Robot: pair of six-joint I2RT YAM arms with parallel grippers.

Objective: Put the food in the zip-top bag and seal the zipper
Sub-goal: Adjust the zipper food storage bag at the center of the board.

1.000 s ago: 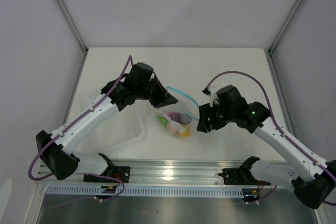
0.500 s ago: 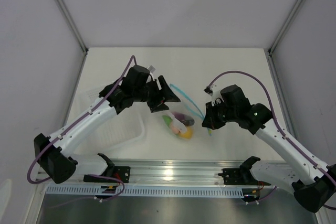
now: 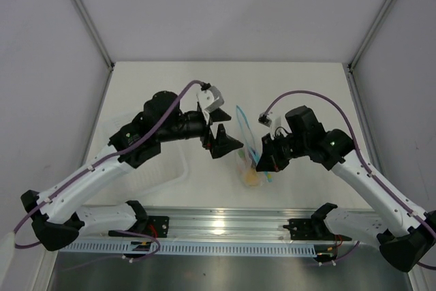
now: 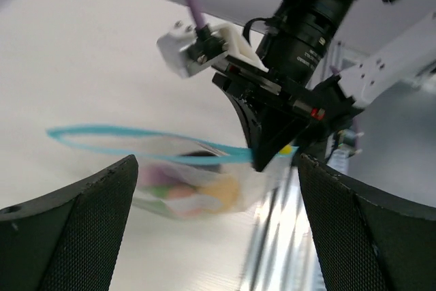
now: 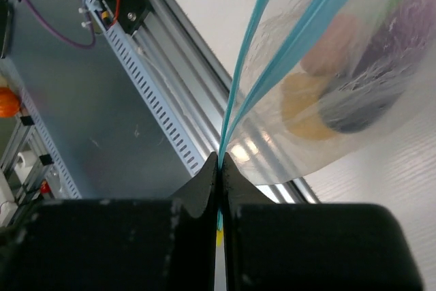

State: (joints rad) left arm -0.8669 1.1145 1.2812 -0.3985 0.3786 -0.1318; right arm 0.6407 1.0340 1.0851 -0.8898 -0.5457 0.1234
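The clear zip-top bag [image 3: 249, 160] hangs between the two arms, with its teal zipper [image 3: 241, 122] standing as a narrow open loop. The food lies inside the bag: a yellow piece [image 5: 303, 105], a pink piece [image 5: 334, 49] and a purple piece [image 5: 392, 76]. My right gripper [image 5: 219, 168] is shut on the zipper's near end, and the two teal strips [image 5: 300, 25] run out from its fingertips. My left gripper [image 3: 223, 131] stands wide open just left of the bag and touches nothing. In the left wrist view the bag [image 4: 197, 189] sits ahead between the spread fingers [image 4: 68, 236], blurred.
A white perforated basket [image 3: 160, 168] lies at the left, under the left arm. The aluminium rail [image 3: 225, 223] runs along the table's near edge, close below the bag. Grey walls enclose the table on three sides.
My left gripper has let go of the bag's mouth, opened wide and drawn back. My right gripper has shut on the zipper's end. The bag has swung round and its mouth has narrowed.
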